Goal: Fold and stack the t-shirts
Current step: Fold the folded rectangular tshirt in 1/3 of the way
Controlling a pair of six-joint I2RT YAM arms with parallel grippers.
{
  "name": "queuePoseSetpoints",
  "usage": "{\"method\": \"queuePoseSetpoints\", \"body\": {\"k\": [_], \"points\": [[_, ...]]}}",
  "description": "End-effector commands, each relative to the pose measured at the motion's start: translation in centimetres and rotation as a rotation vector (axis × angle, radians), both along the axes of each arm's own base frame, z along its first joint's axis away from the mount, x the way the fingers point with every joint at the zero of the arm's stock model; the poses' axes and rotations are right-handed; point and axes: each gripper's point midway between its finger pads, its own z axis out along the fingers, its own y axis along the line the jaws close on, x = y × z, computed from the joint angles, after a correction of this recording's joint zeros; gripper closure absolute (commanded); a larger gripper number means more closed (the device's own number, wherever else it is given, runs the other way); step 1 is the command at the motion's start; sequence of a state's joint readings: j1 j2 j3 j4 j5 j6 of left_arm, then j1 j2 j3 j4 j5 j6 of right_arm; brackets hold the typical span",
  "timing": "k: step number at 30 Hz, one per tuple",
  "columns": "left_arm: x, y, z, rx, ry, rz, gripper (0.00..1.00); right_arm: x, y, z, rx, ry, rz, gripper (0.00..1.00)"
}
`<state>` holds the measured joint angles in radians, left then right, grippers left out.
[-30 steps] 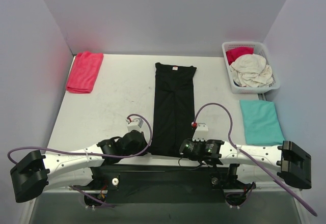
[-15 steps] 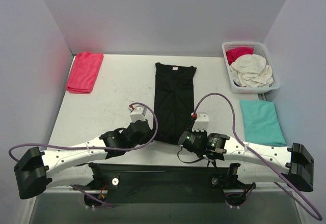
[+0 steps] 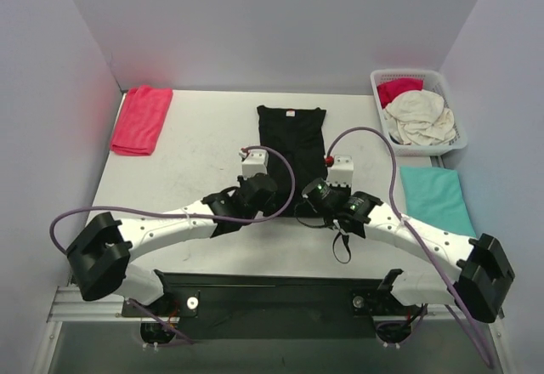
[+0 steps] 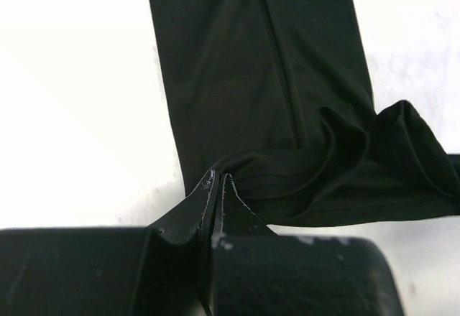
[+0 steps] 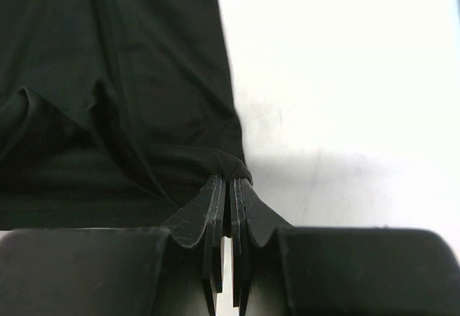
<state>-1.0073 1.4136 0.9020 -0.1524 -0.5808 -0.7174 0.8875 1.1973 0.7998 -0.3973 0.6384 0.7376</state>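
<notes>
black t-shirt [image 3: 291, 132] lies lengthwise mid-table, neck label at the far end, near hem raised off the table [image 3: 195, 161] and held by both arms.

arm pose: we see both arms stretched forward and inward from the near corners, elbows out wide, forearms converging on the shirt's near end. a purple cable loops over each wrist.

left gripper [image 4: 218, 179]: jaws pressed together on the near-left corner of the hem, cloth pinched between the tips. right gripper [image 5: 228, 181]: jaws likewise closed tight on the near-right corner. between the two, the hem sags in loose folds and bunches over the flat part of the shirt. from above, the wrists hide the pinch points; we read the grip from the wrist views only.

counts:
- arms: 2, grippers: 2, both holding the same shirt.
- shirts: 5. one black (in hand); one teal t-shirt [image 3: 436, 202], folded flat at the right edge of the table; one pink-red t-shirt [image 3: 140, 119], folded at the far-left corner; one cream t-shirt [image 3: 418, 117] and one red t-shirt [image 3: 398, 90], both crumpled in the basket.
- basket [image 3: 389, 143]: 1, white lattice, far-right corner, just beyond the teal shirt.
</notes>
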Motion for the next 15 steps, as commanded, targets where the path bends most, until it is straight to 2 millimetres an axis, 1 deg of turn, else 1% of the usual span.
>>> {"method": "queuePoseSetpoints", "body": {"k": [1, 2, 3, 4, 5, 6, 7, 8, 9, 10, 11, 12, 13, 14, 15], "points": [[4.0, -1.4, 3.1, -0.049, -0.098, 0.022, 1.0, 3.5, 0.4, 1.0, -0.053, -0.029, 0.008, 1.0], [5.1, -1.1, 2.3, -0.025, -0.093, 0.036, 1.0, 4.4, 0.8, 1.2, -0.045, -0.04, 0.01, 1.0], [6.1, -1.4, 3.0, -0.037, -0.104, 0.041, 1.0, 5.1, 0.8, 1.2, -0.058, -0.037, 0.014, 1.0], [6.7, -1.5, 2.7, -0.036, -0.096, 0.038, 1.0, 5.7, 0.9, 0.4, -0.073, -0.015, 0.015, 1.0], [7.7, -1.9, 2.3, -0.035, -0.103, 0.034, 1.0, 7.1, 1.1, 1.0, -0.047, -0.035, 0.007, 1.0], [8.9, -1.5, 2.3, -0.04, -0.105, 0.049, 1.0, 7.8, 1.2, 1.0, -0.044, -0.035, 0.01, 1.0], [9.9, -2.2, 3.2, -0.067, -0.116, 0.031, 1.0, 8.5, 1.3, 0.3, -0.063, -0.015, 0.017, 1.0], [10.7, -2.4, 2.1, -0.042, -0.101, 0.027, 1.0, 9.9, 1.3, 0.9, -0.039, -0.027, 0.005, 1.0], [11.5, -2.5, 2.0, -0.041, -0.1, 0.03, 1.0, 10.5, 1.3, 0.9, -0.038, -0.025, 0.002, 1.0], [12.7, -2.7, 2.9, -0.057, -0.111, 0.028, 1.0, 11.1, 1.3, 0.3, -0.053, -0.008, 0.007, 1.0], [13.4, -2.9, 2.1, -0.04, -0.102, 0.025, 1.0, 11.8, 1.4, 0.3, -0.045, -0.013, 0.009, 1.0], [13.9, -3.0, 1.9, -0.039, -0.099, 0.025, 1.0, 12.8, 1.5, 0.9, -0.025, -0.021, 0.008, 1.0], [14.9, -3.0, 2.6, -0.049, -0.105, 0.028, 1.0, 13.3, 1.6, 0.4, -0.032, -0.008, 0.011, 1.0], [15.5, -3.0, 1.7, -0.035, -0.092, 0.029, 1.0, 13.9, 1.7, 0.5, -0.03, -0.01, 0.017, 1.0], [15.8, -3.1, 1.5, -0.036, -0.086, 0.028, 1.0, 14.7, 1.7, 0.4, -0.022, -0.003, 0.016, 1.0]]}}
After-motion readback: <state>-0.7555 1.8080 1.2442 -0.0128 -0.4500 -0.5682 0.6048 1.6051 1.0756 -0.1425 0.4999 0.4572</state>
